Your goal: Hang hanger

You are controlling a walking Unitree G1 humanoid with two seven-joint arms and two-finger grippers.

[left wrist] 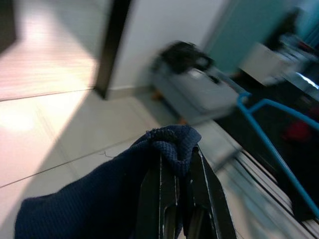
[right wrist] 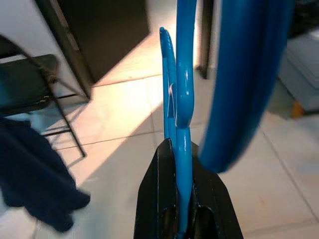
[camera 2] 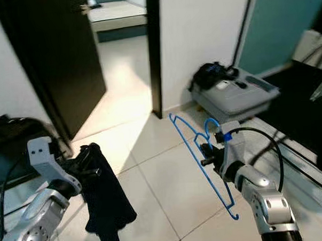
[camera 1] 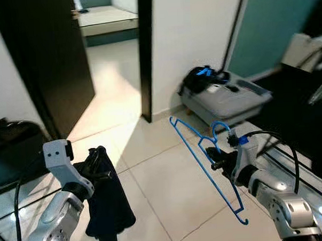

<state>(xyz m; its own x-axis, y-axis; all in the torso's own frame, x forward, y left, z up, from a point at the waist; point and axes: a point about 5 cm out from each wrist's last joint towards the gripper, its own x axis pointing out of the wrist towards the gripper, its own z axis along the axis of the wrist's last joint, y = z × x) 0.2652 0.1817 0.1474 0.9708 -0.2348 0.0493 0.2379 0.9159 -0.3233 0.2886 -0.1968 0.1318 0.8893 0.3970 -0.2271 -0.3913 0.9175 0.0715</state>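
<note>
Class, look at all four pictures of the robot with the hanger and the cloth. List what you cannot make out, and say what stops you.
1. Dark navy knitted cloth: its lower end is cut off by the left eye view's bottom edge.
2. Thin blue plastic hanger: blurred in the left wrist view; too close in the right wrist view to show its shape.
3. Items on the grey flat case by the wall: too small to identify.
4. Any rail for hanging: none can be made out.

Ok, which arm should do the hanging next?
Right, probably. The right tool is shut on the blue hanger, held up off the floor with its hook free. The left tool is shut on a dark garment.
</note>
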